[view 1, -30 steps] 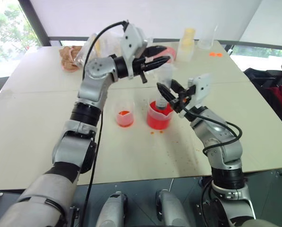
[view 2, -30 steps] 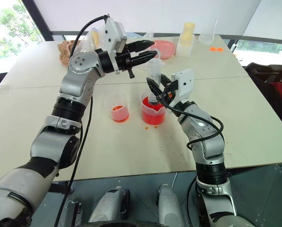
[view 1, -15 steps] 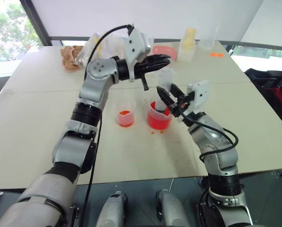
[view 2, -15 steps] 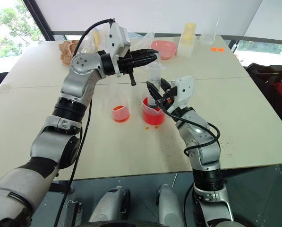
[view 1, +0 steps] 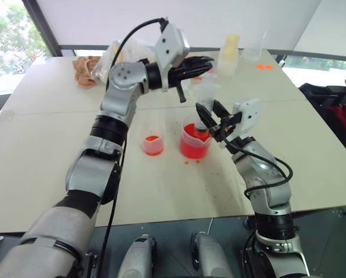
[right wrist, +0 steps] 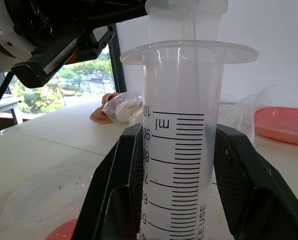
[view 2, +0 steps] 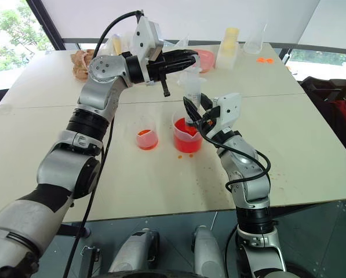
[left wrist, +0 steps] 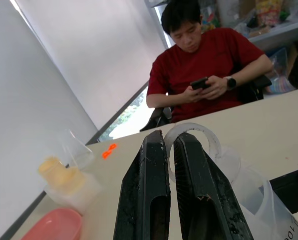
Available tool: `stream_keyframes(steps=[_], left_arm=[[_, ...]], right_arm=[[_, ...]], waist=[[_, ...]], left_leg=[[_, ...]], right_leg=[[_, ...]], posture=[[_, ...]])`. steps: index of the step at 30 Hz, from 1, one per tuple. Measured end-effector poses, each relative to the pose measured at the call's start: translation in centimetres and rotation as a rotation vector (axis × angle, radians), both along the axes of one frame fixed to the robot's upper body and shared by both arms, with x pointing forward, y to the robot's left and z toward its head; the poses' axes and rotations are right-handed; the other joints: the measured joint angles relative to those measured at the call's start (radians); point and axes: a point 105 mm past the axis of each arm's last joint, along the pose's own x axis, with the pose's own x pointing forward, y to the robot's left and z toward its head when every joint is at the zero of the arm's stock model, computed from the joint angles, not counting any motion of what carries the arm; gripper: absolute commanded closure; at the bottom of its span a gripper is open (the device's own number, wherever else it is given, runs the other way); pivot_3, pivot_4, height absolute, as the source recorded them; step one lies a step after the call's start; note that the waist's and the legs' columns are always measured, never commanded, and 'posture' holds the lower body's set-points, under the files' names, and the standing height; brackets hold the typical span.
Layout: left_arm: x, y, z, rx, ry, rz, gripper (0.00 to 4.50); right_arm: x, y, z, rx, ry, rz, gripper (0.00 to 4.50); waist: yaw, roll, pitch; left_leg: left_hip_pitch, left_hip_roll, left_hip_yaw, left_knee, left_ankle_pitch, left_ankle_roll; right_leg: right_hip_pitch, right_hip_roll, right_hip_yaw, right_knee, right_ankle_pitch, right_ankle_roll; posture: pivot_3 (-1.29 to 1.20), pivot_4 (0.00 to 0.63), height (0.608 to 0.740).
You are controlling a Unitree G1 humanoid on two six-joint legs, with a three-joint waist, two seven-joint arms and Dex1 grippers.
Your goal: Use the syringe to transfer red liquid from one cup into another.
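Right gripper (view 1: 206,117) clamps the syringe (right wrist: 181,150) barrel between both fingers, upright, tip down inside the larger beaker (view 1: 195,142) of red liquid (view 1: 193,148). Left gripper (view 1: 203,62) is pinched shut at the plunger's ring top (left wrist: 191,134). Smaller cup (view 1: 153,141) stands just left of the beaker; bare table (view 1: 57,145) surrounds both.

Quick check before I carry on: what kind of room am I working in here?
Probably an office or lab test area, not a kitchen: a big pale table by windows with white blinds, a person seated on a phone, and clutter like a pink dish and yellow bottle.
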Motion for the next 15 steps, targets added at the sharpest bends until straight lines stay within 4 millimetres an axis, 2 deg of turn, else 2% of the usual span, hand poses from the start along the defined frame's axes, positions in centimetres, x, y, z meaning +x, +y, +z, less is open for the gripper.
stream_keyframes(steps=[3, 7, 13, 14, 15], left_arm=[[0.0, 0.0, 0.1, -0.006, -0.003, 0.006, 4.46], [0.1, 0.5, 0.3, -0.015, 0.005, 0.014, 3.02], [-0.2, 1.5, 1.3, -0.024, 0.012, 0.02, 0.52], [-0.4, 1.8, 1.4, -0.02, 0.019, 0.01, 0.2], [-0.7, 2.2, 1.4, -0.021, 0.029, -0.003, 0.2]], right_arm=[[0.0, 0.0, -0.1, 0.001, 0.002, -0.001, 3.07], [-0.1, 0.1, -0.4, -0.001, 0.008, 0.004, 3.07], [-0.3, 0.7, -0.4, -0.013, -0.005, 0.039, 3.07], [-0.3, 0.8, -0.3, -0.019, -0.007, 0.048, 3.07], [-0.3, 0.8, -0.3, -0.027, -0.009, 0.053, 3.07]], waist=[[0.0, 0.0, 0.0], [0.0, 0.0, 0.0], [-0.002, 0.0, 0.0], [-0.003, 0.0, 0.0], [-0.005, 0.0, 0.0]], left_leg=[[0.0, 0.0, 0.0, 0.0, 0.0, 0.0], [0.0, 0.0, 0.0, 0.0, 0.0, 0.0], [0.0, 0.0, 0.0, 0.0, 0.0, 0.0], [0.0, 0.0, 0.0, 0.0, 0.0, 0.0], [0.0, 0.0, 0.0, 0.0, 0.0, 0.0]], right_leg=[[0.0, 0.0, 0.0, 0.0, 0.0, 0.0], [0.0, 0.0, 0.0, 0.0, 0.0, 0.0], [0.0, 0.0, 0.0, 0.001, 0.0, 0.0], [0.0, 0.0, 0.0, 0.001, 0.0, 0.0], [0.0, 0.0, 0.0, 0.001, 0.0, 0.0]], posture=[[0.0, 0.15, 0.74], [0.0, 0.15, 0.74], [0.0, 0.15, 0.74], [0.0, 0.15, 0.74], [0.0, 0.15, 0.74]])
